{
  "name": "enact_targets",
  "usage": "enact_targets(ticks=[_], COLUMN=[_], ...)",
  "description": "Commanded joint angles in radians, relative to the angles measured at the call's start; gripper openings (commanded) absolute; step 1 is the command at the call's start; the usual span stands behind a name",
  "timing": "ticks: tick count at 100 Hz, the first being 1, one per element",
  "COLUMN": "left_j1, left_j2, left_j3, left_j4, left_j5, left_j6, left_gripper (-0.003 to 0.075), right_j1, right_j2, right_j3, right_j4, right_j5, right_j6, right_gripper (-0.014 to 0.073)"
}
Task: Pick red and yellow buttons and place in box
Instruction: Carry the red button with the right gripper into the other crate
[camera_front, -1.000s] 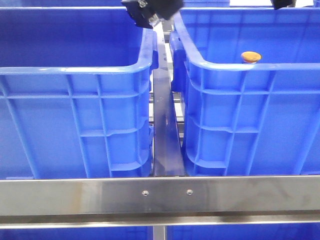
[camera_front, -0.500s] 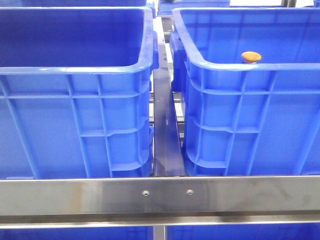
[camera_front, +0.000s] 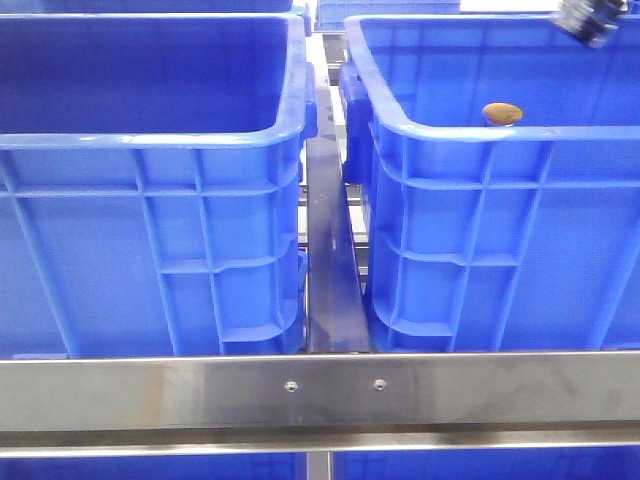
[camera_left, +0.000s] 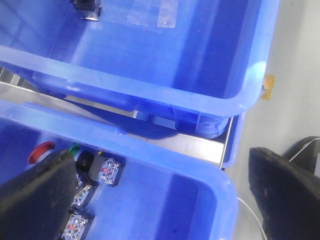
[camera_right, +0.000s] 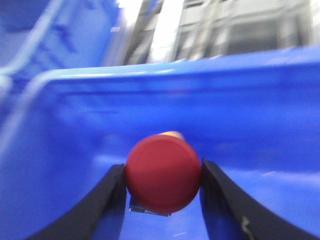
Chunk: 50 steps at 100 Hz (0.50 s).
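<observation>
My right gripper (camera_right: 163, 169) is shut on the dark red button (camera_right: 163, 172), its round cap pinched between both fingers, over the inside of a blue box (camera_right: 260, 125). A sliver of yellow (camera_right: 171, 134) peeks out behind the cap. In the front view the yellow-orange button (camera_front: 502, 112) shows just above the near rim of the right blue box (camera_front: 480, 130), and part of my right gripper (camera_front: 592, 20) shows at the top right corner. My left gripper (camera_left: 160, 200) is wide open and holds nothing. It hangs above a crate corner (camera_left: 210, 185).
A second blue crate (camera_front: 150, 140) stands left of a metal rail (camera_front: 330, 280). In the left wrist view the crate below holds several button units, one red-capped (camera_left: 41, 151) and one green (camera_left: 74, 148). A steel bar (camera_front: 320, 390) runs across the front.
The left arm's dark end left the top of the front view. The right gripper went out of view, then came back lower at the top right corner. The yellow button stayed put.
</observation>
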<state>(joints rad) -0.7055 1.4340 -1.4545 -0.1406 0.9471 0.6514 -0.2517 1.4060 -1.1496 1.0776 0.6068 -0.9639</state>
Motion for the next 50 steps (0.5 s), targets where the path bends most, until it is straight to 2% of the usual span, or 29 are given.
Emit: enact_targets(ticks=[1, 33, 50], left_j1=[-0.004, -0.004, -0.004], left_j2=[-0.036, -0.036, -0.036], left_j3=[-0.032, -0.032, -0.032], left_j4=[-0.013, -0.013, -0.013], left_j5=[-0.054, -0.054, -0.055], left_j6=[-0.013, -0.013, -0.013], left_gripper=[0.0650, 0.0650, 0.0650], right_j1=[-0.003, 0.025, 0.062], right_j2=[-0.018, 0.157, 0.255], right_j3=[-0.036, -0.037, -0.084], right_j4=[0.006, 0.007, 0.019], right_j5=[-0.115, -0.337, -0.363], right_j6=[-0.082, -0.198, -0.198], right_gripper=[0.0260, 0.0260, 0.0260])
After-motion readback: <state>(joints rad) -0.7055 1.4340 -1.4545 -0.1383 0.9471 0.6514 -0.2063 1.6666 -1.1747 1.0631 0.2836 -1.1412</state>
